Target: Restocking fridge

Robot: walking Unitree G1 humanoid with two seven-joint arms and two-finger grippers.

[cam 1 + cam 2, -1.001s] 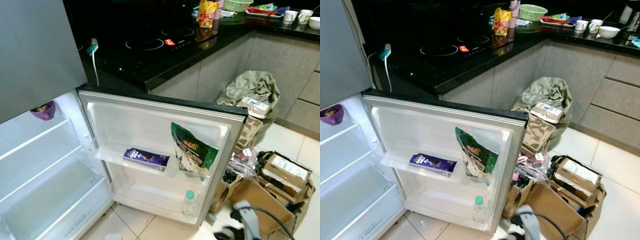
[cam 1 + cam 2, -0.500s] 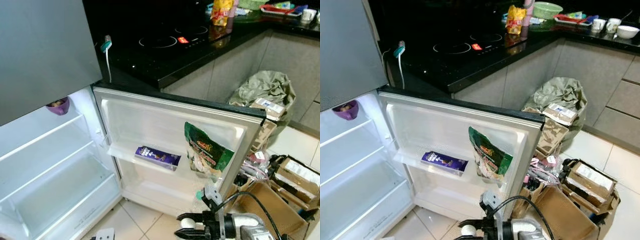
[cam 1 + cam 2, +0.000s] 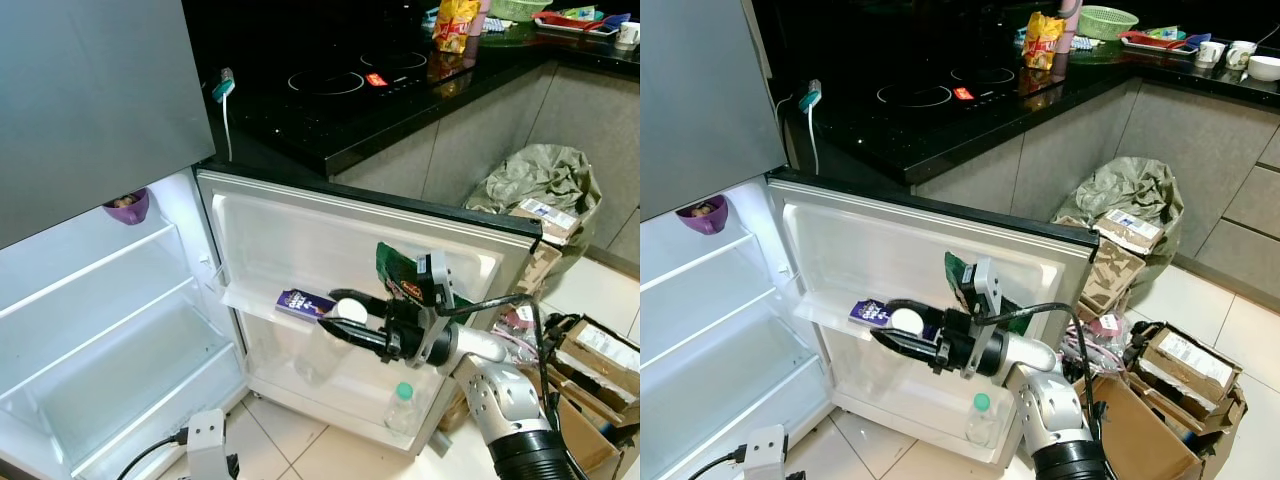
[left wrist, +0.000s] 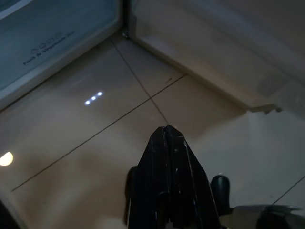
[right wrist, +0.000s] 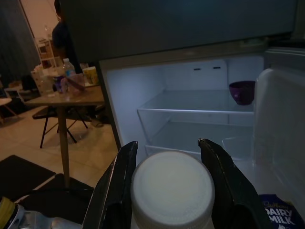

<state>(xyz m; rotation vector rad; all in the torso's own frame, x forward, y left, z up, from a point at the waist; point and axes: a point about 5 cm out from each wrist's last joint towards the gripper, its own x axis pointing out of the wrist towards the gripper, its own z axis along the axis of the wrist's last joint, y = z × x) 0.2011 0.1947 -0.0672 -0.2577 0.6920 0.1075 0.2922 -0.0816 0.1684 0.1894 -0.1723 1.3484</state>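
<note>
Jar: a clear container with a white lid, held tilted, lid up, in front of the open fridge door, level with the door's middle shelf.
Right gripper: fingers clamped on either side of the jar just below the lid — the right wrist view shows both black fingers pressed against it.
Door shelf: a purple chocolate bar lies on it, just behind the jar; the wrist view catches "DAIRY MILK" on its wrapper.
Green snack bag: tucked in the door, partly hidden by the right arm.
Small bottle: green cap, upright in the door's bottom rack.
Fridge interior: lit white shelves with a purple bowl on the upper one — the right wrist view also shows it, plus a table and a person standing in a dim room beyond.
Left gripper: fingers together, pointing down at the tiled floor near the fridge's base.
Counter: black hob, yellow packet.
Floor at right: cardboard boxes and a stuffed bag.
</note>
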